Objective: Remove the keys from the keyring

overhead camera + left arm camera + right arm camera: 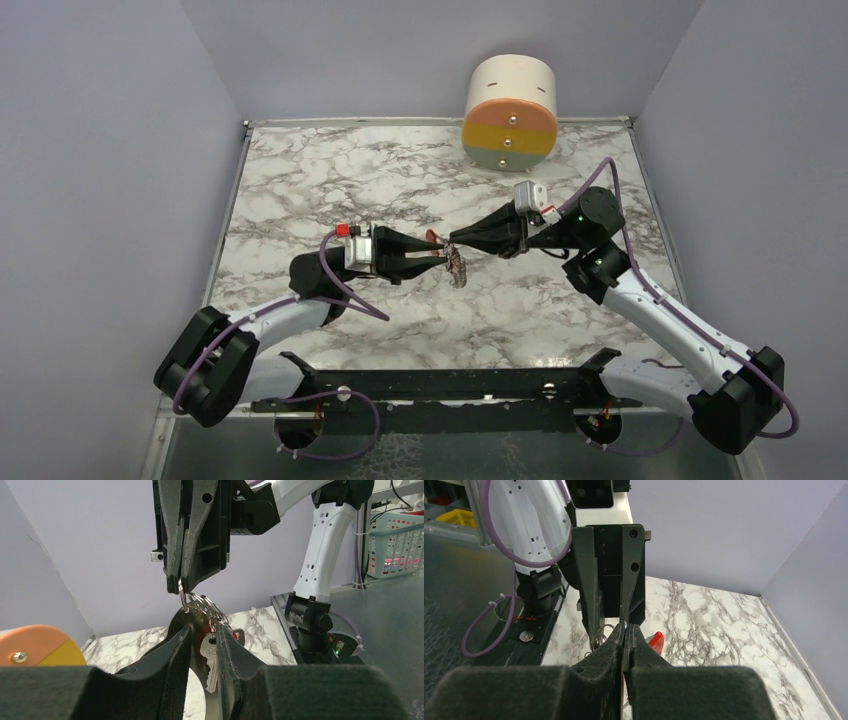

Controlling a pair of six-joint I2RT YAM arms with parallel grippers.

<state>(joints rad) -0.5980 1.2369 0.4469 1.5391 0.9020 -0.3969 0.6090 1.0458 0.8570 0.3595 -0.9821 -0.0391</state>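
Both grippers meet above the middle of the marble table (330, 180). My left gripper (437, 252) (202, 630) has its jaws partly closed across the keyring's dark curved clip (194, 625), which they are not yet gripping. A silver key (211, 660) hangs between them, and the keys (458, 270) dangle just past the fingertips. My right gripper (452, 241) (181, 582) (625, 626) comes from the opposite side, shut on the keyring's thin metal ring (183, 597). Looped rings and chain (210, 607) (599, 637) run from there to the key. A red tip (655, 640) (433, 237) shows beside the right fingers.
A cream cylinder with an orange and yellow face (510, 115) (35, 645) stands at the back of the table. Lilac walls close in the back and sides. A black rail (440, 385) joins the arm bases at the near edge. A basket (395, 545) sits off the table.
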